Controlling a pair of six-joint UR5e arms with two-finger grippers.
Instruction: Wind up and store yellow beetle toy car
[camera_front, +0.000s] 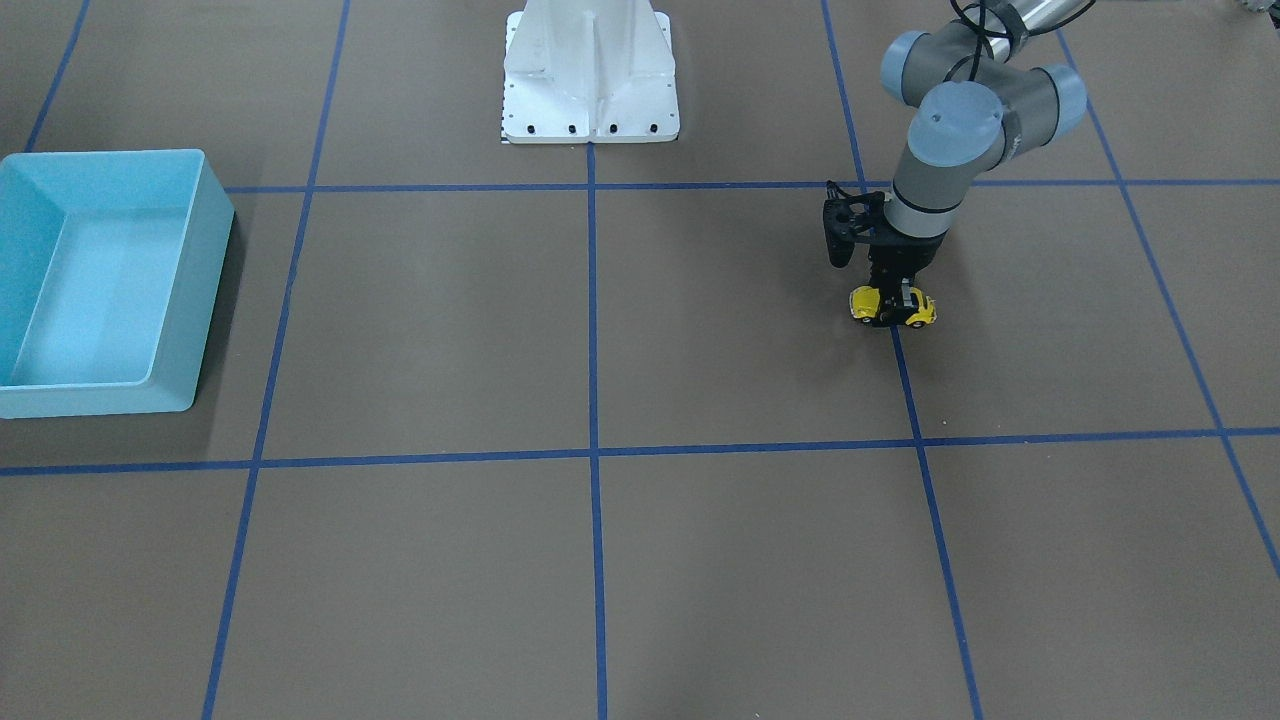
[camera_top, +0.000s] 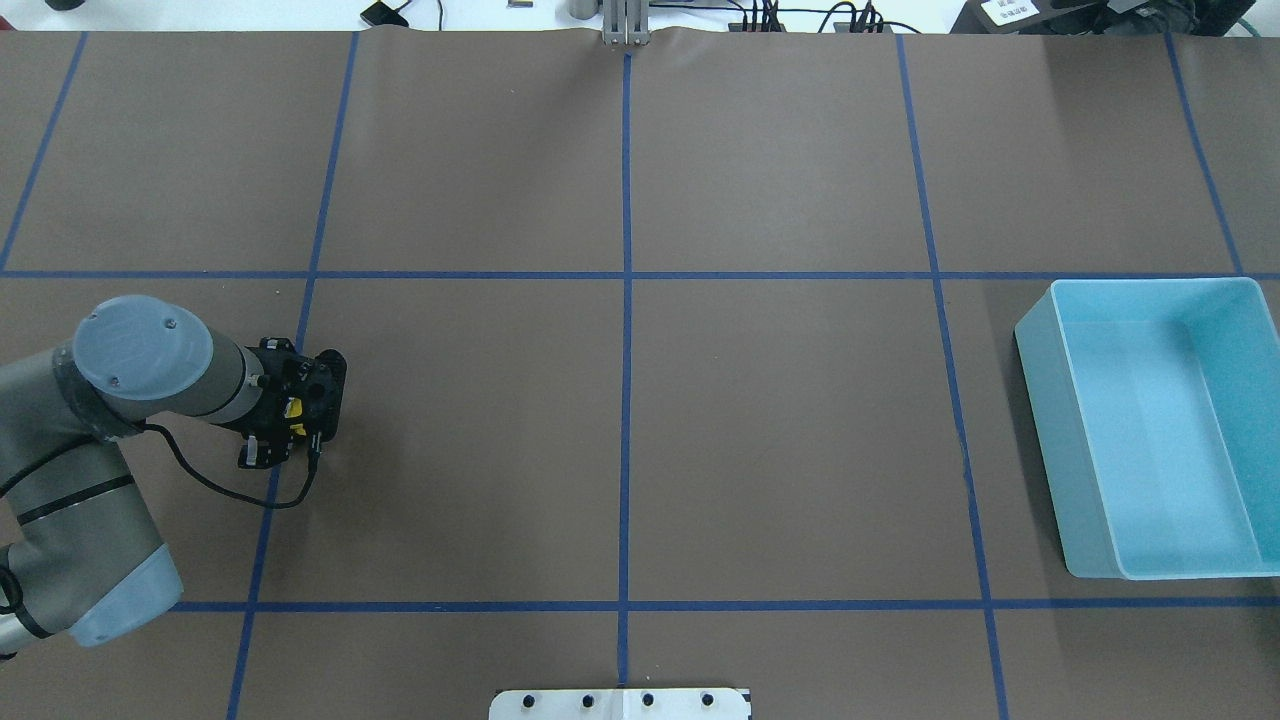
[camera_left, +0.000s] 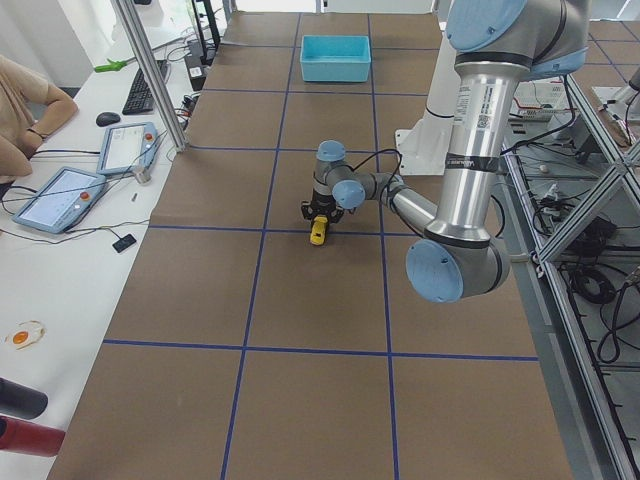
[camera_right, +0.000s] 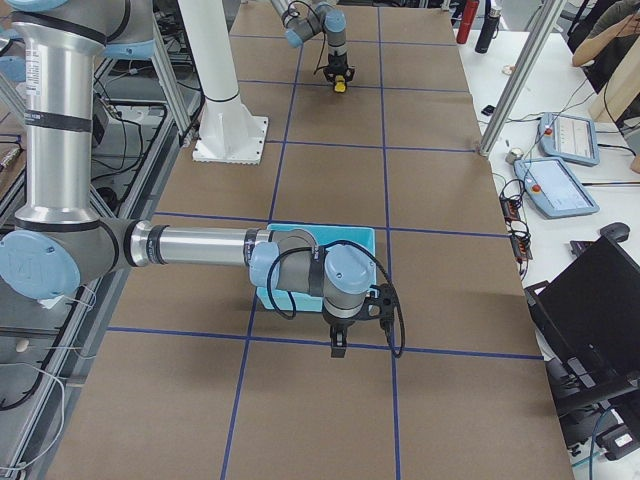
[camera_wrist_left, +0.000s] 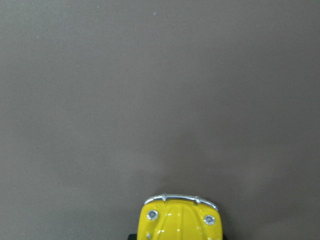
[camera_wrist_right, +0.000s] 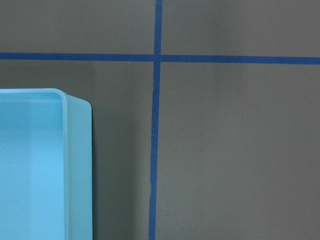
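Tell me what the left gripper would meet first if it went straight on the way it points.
The left gripper points straight down, holding the car, so the table just below comes first; whether the car already touches it is unclear.

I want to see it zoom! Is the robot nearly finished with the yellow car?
Not yet. Grabbing looks done: the left claw seems clamped on the yellow car, low on the table. Whether it is wound up can't be seen. Storing is left: the blue bin is empty, far across the table.
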